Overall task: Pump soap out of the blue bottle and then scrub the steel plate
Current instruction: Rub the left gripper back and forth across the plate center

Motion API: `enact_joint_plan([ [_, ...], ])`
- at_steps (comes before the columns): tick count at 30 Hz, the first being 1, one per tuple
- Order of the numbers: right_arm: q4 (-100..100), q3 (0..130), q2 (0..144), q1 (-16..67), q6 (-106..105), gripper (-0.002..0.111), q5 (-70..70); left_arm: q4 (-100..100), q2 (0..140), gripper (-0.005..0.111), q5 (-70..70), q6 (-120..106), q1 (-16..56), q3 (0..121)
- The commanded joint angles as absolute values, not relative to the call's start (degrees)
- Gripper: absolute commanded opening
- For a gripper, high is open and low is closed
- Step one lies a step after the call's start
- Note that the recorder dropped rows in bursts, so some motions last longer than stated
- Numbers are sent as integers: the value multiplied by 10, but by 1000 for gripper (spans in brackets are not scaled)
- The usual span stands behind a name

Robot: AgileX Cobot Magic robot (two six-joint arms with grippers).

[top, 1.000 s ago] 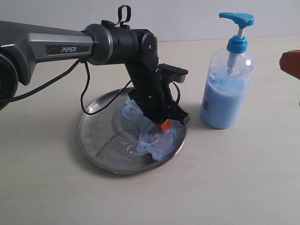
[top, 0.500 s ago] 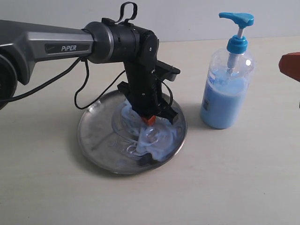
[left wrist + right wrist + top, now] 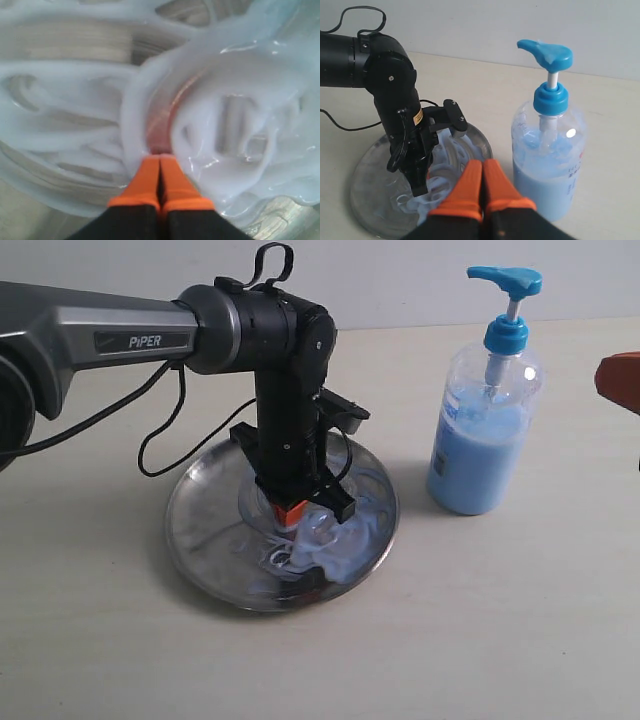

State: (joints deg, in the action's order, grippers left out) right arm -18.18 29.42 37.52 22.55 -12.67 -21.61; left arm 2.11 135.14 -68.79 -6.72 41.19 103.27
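The steel plate [image 3: 205, 525] lies on the table, its right half smeared with swirly pale blue soap [image 3: 338, 540]. My left gripper [image 3: 290, 512] points straight down near the plate's middle, shut, its orange tips pressed into the soap. In the left wrist view the shut gripper [image 3: 160, 158] touches thick soap [image 3: 240, 100] over the steel plate [image 3: 75, 42]. The blue bottle [image 3: 485, 440] stands upright to the right of the plate. My right gripper [image 3: 482, 163] is shut on nothing and hovers in front of the bottle [image 3: 550, 165] and plate [image 3: 367, 200]; only its orange edge [image 3: 620, 380] shows in the exterior view.
The left arm's black cable [image 3: 165, 440] loops over the table behind the plate's left rim. A pale wall [image 3: 400, 280] closes the table's far edge. Bare beige tabletop [image 3: 450, 640] lies in front of the plate and bottle.
The left gripper has slid leftward across the plate from its right part toward the middle, with the wrist turning. Bottle and right gripper have stayed put.
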Motion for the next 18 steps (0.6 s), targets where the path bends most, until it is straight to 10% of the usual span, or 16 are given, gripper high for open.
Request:
enact_joint_plan([
  [1, -182, 295, 374, 226, -129, 0, -212, 62, 1357, 0, -700, -90, 411, 1026],
  [18, -182, 295, 374, 226, -129, 0, -212, 209, 1357, 0, -614, -144, 411, 1026],
])
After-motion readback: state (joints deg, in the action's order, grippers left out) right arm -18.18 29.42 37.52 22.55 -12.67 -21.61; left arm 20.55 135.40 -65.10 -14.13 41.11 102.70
